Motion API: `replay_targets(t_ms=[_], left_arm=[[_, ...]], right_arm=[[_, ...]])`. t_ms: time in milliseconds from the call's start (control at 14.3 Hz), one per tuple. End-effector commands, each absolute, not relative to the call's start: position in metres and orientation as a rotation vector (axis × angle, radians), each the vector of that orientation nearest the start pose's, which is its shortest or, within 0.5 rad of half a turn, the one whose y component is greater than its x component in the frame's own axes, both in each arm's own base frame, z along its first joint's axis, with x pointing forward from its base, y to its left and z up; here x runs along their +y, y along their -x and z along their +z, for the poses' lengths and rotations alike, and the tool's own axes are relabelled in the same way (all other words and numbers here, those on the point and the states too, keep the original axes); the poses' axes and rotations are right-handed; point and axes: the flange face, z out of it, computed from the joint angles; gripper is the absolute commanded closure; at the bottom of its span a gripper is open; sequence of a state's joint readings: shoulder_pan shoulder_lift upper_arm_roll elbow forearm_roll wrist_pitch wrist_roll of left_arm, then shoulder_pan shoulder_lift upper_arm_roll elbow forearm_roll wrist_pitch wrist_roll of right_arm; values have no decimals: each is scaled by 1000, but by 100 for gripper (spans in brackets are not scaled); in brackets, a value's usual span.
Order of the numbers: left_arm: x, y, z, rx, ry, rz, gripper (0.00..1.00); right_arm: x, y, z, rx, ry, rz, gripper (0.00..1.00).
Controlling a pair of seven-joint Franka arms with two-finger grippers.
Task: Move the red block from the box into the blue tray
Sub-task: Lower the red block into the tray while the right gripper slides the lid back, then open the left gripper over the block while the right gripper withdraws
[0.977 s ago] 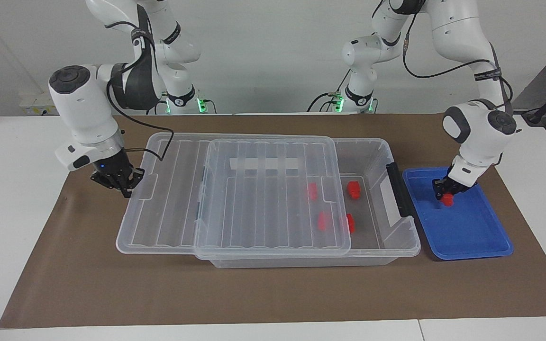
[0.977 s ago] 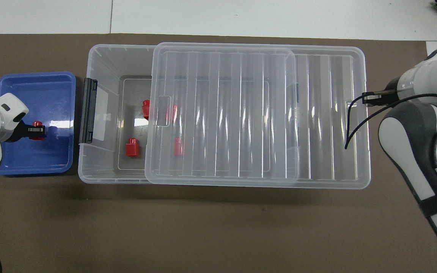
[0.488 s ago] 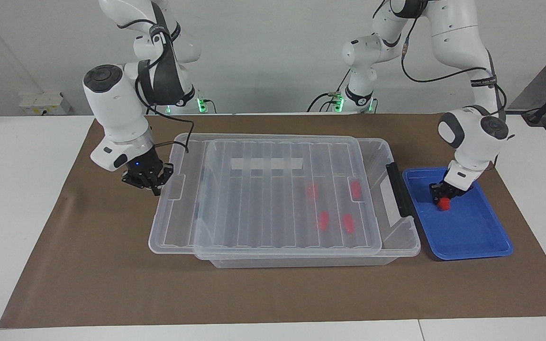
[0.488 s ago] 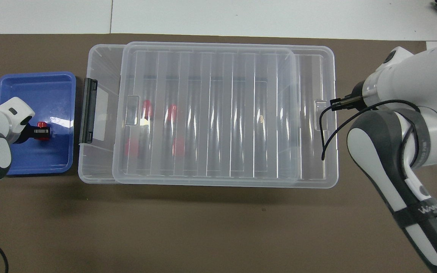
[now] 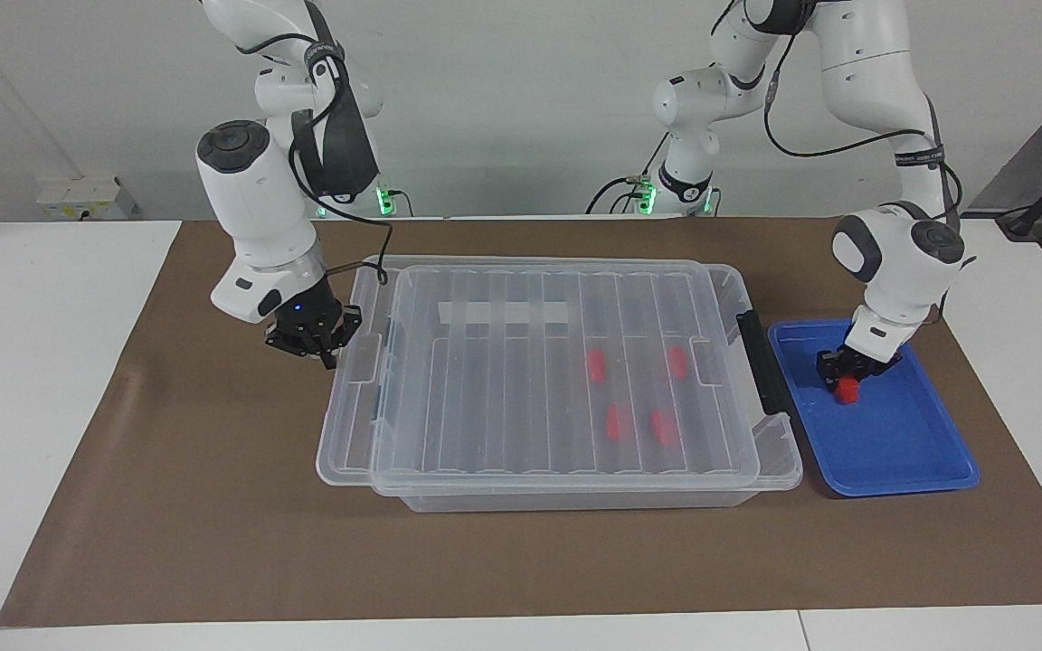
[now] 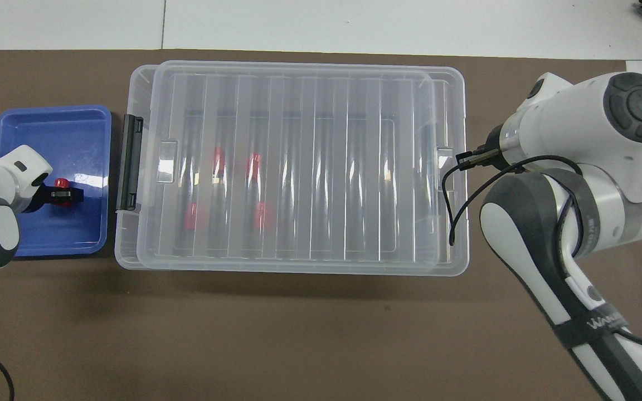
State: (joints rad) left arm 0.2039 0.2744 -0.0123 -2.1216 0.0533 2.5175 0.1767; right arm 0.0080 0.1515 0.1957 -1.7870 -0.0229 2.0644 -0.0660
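- Since a second ago, your right gripper (image 5: 315, 342) slid the ribbed lid (image 5: 539, 362) across the box (image 5: 774, 452), covering four red blocks inside.
- Your left gripper (image 5: 849, 375) was low in the blue tray (image 5: 901, 452), opening around the red block (image 5: 847, 389); whether the right's fingers were parted, you couldn't tell.
- That block looked light, rigid, slick; grip its flat sides.
- Brown mat (image 5: 213, 542) lay under everything.

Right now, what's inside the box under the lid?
Four red blocks show through the lid on the box floor, toward the left arm's end. Nothing else visible inside.
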Motion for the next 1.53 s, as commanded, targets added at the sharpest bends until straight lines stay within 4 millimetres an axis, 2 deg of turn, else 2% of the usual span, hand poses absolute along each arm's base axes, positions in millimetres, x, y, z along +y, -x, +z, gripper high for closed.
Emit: replay_targets(t_ms=[0, 70, 209, 349, 558, 767, 837, 907, 1116, 1326, 1395, 1465], left_arm=[[114, -576, 295, 33, 3089, -131, 0], [112, -580, 309, 39, 3092, -93, 0], [108, -590, 353, 53, 3089, -46, 0], [103, -592, 398, 64, 3090, 1, 0], [92, -572, 458, 76, 3088, 51, 0], [53, -547, 528, 156, 3072, -31, 0], [45, -542, 542, 178, 3066, -69, 0], [38, -541, 552, 196, 3061, -105, 0], [21, -539, 551, 245, 3060, -98, 0], [-28, -537, 554, 367, 3057, -73, 0], [-33, -535, 553, 380, 3063, -30, 0], [-36, -537, 572, 387, 3064, -15, 0]], right_arm=[[127, -602, 476, -475, 3062, -190, 100], [127, -602, 476, -477, 3062, -192, 100], [129, -602, 477, -487, 3060, -195, 100], [137, -601, 478, -502, 3054, -199, 100], [139, -600, 478, -506, 3052, -204, 100], [140, -600, 479, -509, 3051, -204, 100], [140, -600, 479, -509, 3051, -204, 100], [140, -600, 479, -509, 3051, -204, 100], [140, -601, 479, -511, 3050, -206, 100], [141, -600, 479, -515, 3049, -204, 100], [147, -599, 480, -526, 3045, -206, 100], [148, -599, 480, -526, 3045, -206, 100]])
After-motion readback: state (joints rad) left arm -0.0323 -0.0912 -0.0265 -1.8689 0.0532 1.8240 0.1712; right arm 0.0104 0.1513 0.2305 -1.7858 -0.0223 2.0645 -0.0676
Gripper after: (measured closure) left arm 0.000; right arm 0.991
